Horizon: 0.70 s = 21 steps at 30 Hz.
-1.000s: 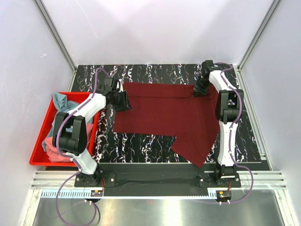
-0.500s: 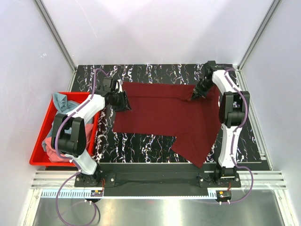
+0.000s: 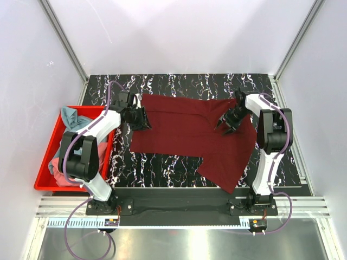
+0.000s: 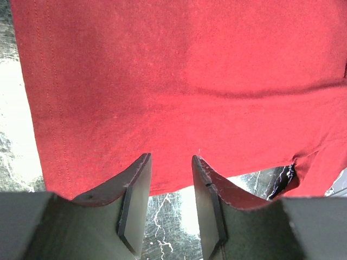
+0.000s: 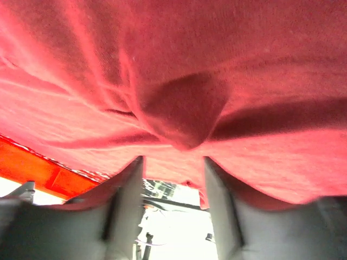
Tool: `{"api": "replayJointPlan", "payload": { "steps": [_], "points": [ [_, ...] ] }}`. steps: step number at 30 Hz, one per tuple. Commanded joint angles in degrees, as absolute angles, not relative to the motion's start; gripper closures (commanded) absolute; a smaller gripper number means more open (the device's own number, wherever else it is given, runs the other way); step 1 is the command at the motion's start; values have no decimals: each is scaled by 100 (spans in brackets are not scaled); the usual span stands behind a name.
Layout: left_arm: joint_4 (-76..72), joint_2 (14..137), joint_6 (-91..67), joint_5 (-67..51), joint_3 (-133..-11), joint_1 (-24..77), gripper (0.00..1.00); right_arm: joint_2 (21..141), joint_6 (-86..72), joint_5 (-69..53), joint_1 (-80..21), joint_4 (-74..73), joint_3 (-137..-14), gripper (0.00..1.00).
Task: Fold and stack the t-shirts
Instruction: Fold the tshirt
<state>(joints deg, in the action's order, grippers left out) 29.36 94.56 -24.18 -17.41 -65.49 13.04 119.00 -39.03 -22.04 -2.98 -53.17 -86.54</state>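
A dark maroon t-shirt (image 3: 184, 130) lies spread on the black marbled table (image 3: 162, 162), one part reaching toward the near right. My left gripper (image 3: 142, 120) is at the shirt's left edge. In the left wrist view its jaws (image 4: 171, 158) stand open, tips at the hem of the maroon cloth (image 4: 179, 81), with cloth and, below it, table showing between them. My right gripper (image 3: 225, 125) hovers over the shirt's right part. In the blurred right wrist view it (image 5: 173, 161) is open below a bulge of the maroon cloth (image 5: 184, 114). A teal-blue t-shirt (image 3: 69, 116) and a pink t-shirt (image 3: 58, 174) lie bunched in the bin.
A red plastic bin (image 3: 43, 186) stands at the table's left edge beside the left arm. White walls with metal corner posts close in the table at the back and sides. A rail runs along the near edge by the arm bases.
My right gripper has swung from the shirt's far right corner inward over the cloth, and its jaws have come apart. The left gripper has stayed at the left edge.
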Motion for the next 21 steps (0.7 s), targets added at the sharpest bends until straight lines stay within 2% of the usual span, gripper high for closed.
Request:
{"api": "replayJointPlan", "payload": {
  "steps": [1, 4, 11, 16, 21],
  "points": [
    [2760, 9167, -2356, -1750, -6662, 1274, 59, 11181, -3560, -1997, -273, -4905, -8762, 41],
    [2821, 9246, -2312, -1653, -6881, 1274, 59, 11091, -3252, -1496, -36, -4869, -9330, 42],
    [2839, 9913, -2347, -1547, -7874, 1266, 59, 12382, -2778, -571, 518, -4817, -11292, 53],
    [2461, 10467, -2513, -1600, -8279, 1222, 59, 13226, -2594, -782, 826, -4905, -12233, 49],
    [2085, 11134, -2742, -1713, -8631, 1117, 58, 13570, -2206, -958, 896, -4492, -12419, 46]
  ]
}}
